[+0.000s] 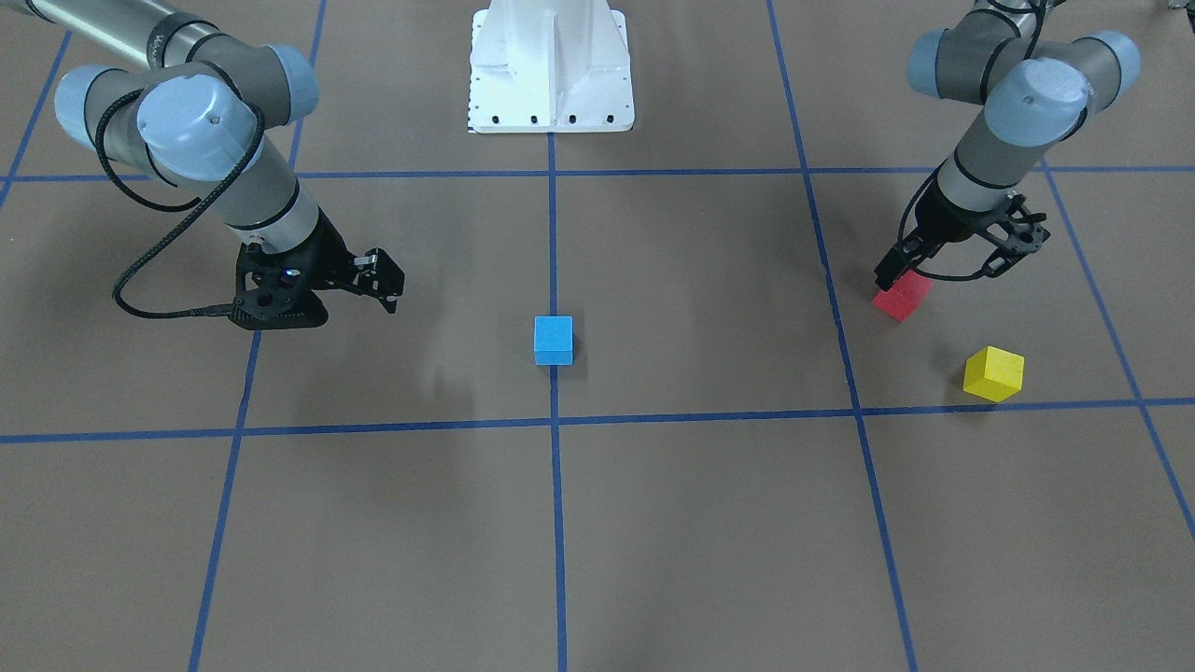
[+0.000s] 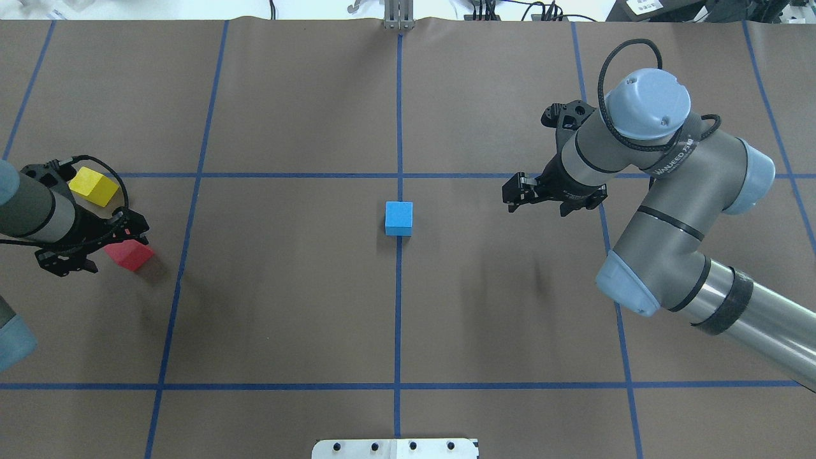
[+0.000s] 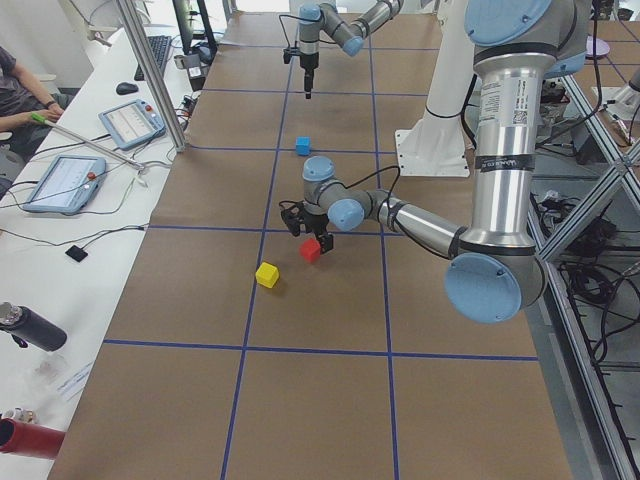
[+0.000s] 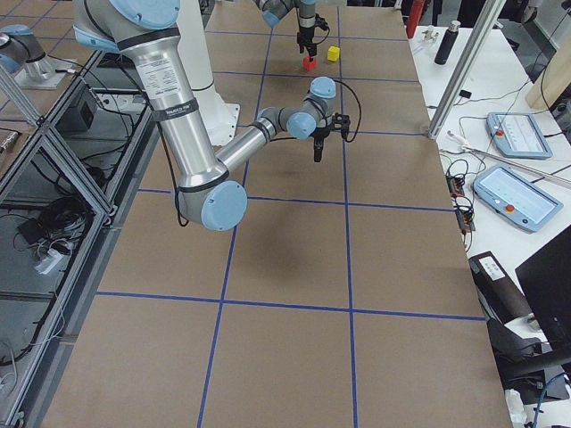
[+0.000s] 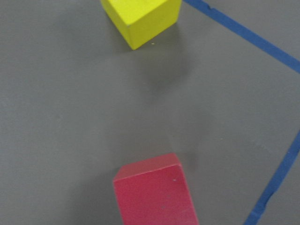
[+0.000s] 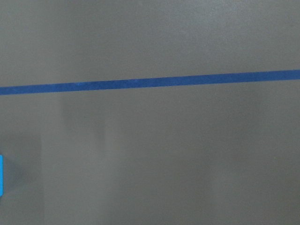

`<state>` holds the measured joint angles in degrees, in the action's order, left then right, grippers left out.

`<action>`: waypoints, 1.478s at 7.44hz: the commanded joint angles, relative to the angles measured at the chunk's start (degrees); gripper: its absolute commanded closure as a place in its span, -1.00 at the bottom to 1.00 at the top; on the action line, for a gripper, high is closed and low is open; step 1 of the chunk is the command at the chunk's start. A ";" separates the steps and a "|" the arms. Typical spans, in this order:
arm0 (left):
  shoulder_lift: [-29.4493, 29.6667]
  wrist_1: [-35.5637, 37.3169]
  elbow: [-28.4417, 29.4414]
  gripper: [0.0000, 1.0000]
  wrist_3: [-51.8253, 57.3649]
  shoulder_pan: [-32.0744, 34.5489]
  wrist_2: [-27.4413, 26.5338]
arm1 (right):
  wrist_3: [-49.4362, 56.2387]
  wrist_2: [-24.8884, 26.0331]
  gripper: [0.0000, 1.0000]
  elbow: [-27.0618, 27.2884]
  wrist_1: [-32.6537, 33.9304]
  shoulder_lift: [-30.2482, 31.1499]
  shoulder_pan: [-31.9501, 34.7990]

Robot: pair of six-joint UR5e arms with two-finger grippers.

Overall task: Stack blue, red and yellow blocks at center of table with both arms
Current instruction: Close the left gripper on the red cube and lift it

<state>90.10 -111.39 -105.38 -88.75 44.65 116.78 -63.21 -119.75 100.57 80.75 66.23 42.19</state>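
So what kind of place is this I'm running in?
Probably a robotics lab workcell: a table gridded with blue tape, a bolted white pedestal, and a side bench with control tablets.

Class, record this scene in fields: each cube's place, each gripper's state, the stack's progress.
Bright blue matte cube: alone on the tape-gridded brown table, on its centre line.
Red matte cube: robot's left side.
Yellow matte cube: near the red one, apart from it.
Left gripper: right at the red cube, grip unclear.
Right gripper: open, empty, apart from the blue cube.
Stack: not started.
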 commanded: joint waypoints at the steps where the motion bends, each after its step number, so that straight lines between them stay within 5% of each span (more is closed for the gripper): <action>1: 0.08 -1.46 0.79 -1.00 -0.28 -0.18 -0.15 | -0.07 0.13 -1.00 0.06 -0.07 0.04 0.00; 6: 0.87 -1.55 3.59 -0.99 -0.28 -0.27 -0.41 | -0.07 0.13 -1.00 0.06 -0.07 0.47 0.08; 8: 1.40 -1.55 3.86 -0.78 -0.37 -0.27 -0.33 | -0.07 0.13 -1.00 0.06 -0.07 0.74 0.00; 9: 1.40 -1.55 3.86 -0.42 -0.46 -0.27 -0.06 | -0.07 0.13 -1.00 0.06 -0.07 0.91 0.00; 11: 1.49 -1.46 3.43 0.99 -0.46 -0.27 0.11 | -0.07 0.21 -1.00 0.06 -0.16 1.00 0.00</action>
<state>91.50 -112.89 -101.66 -89.19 44.39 116.75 -63.28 -119.56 100.64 80.66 67.17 42.19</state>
